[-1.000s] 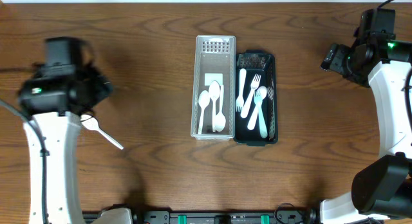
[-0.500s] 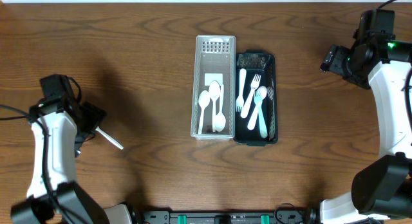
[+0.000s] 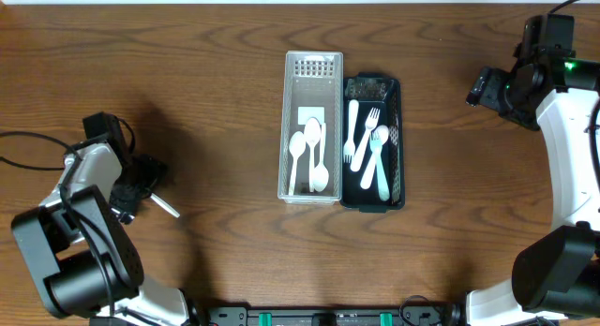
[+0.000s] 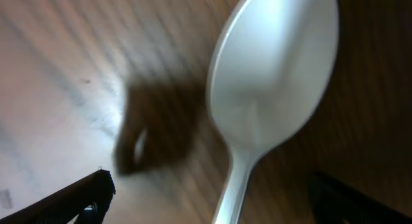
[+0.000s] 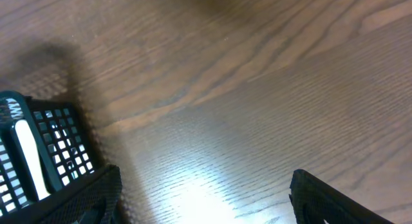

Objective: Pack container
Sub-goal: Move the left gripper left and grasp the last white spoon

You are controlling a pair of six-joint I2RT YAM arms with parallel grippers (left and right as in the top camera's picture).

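On the wood-grain table (image 3: 216,101), a white plastic spoon (image 4: 270,89) lies untouched between the left gripper's (image 3: 137,186) wide-spread fingers; the right gripper (image 5: 206,199) likewise gapes empty.

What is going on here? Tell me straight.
Two robot arms are packing plastic cutlery into two baskets at mid-table. The white basket holds white spoons, and the dark basket beside it holds forks. The left gripper, fingers open, is low over a loose white spoon that lies on the wood on the left side, not gripped yet. The right gripper hangs open and empty at the far right, away from the baskets.
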